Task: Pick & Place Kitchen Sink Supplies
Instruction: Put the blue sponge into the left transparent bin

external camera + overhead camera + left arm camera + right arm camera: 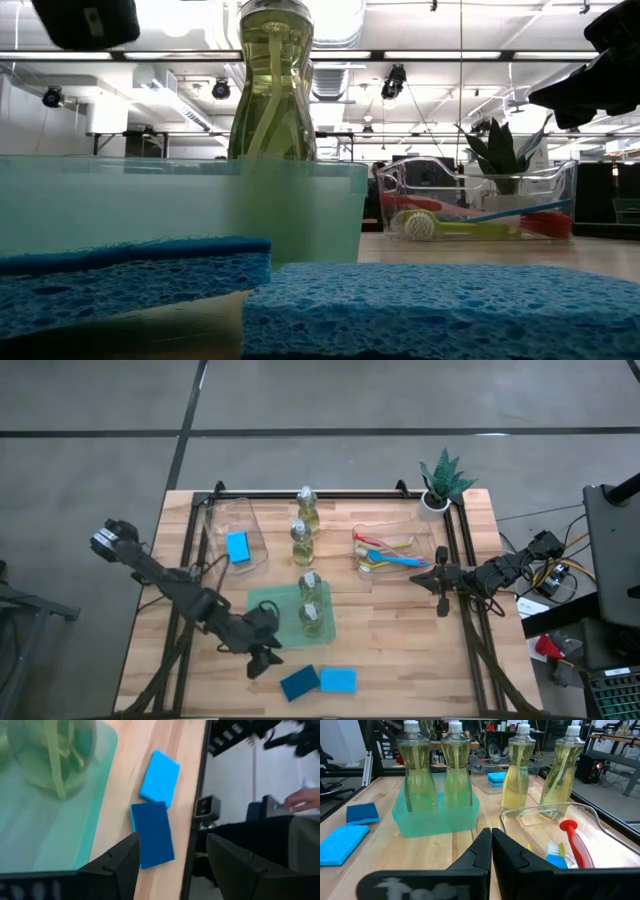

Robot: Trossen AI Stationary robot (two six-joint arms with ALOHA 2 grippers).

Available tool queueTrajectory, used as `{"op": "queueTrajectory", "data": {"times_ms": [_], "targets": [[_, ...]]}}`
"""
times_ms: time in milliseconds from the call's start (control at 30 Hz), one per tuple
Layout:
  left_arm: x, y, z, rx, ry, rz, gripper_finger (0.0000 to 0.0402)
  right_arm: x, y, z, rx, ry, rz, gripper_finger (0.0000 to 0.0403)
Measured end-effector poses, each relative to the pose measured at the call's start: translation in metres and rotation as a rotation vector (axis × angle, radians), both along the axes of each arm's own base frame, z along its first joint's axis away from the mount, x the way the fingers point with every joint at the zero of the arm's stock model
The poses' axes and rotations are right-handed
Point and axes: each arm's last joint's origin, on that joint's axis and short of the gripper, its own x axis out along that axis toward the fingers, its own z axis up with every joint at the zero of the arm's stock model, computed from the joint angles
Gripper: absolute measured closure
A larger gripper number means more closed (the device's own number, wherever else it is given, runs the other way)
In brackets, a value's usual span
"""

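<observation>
Left gripper [262,657] jaws apart, empty, just at 9 o'clock of the dark blue rectangular sponge [299,682]; right gripper [441,601] clenched, empty, at 3 o'clock of the clear plastic brush bin [395,550].

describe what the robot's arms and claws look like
Both arms are dark, near-black jointed links. The left arm ends in a claw with two flat, wedge-shaped black fingers. The right claw has the same matte black fingers. Cables trail from the right arm's base.
</observation>
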Motion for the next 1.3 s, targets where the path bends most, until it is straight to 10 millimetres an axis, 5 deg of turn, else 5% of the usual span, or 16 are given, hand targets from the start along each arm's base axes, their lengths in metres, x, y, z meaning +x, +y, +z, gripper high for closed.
{"op": "queueTrajectory", "data": {"times_ms": [433, 767, 1300], "targets": [[0.021, -0.049, -0.058, 0.115, 0.048, -0.148, 0.0187, 0.000, 0.000, 0.000, 0.000, 0.000, 0.000, 0.0394], [0.030, -0.059, -0.101, 0.155, 0.167, -0.111, 0.0188, 0.000, 0.000, 0.000, 0.000, 0.000, -0.001, 0.0394], [0.038, -0.068, -0.121, 0.159, 0.162, -0.104, 0.0188, 0.000, 0.000, 0.000, 0.000, 0.000, -0.001, 0.0394]]}}
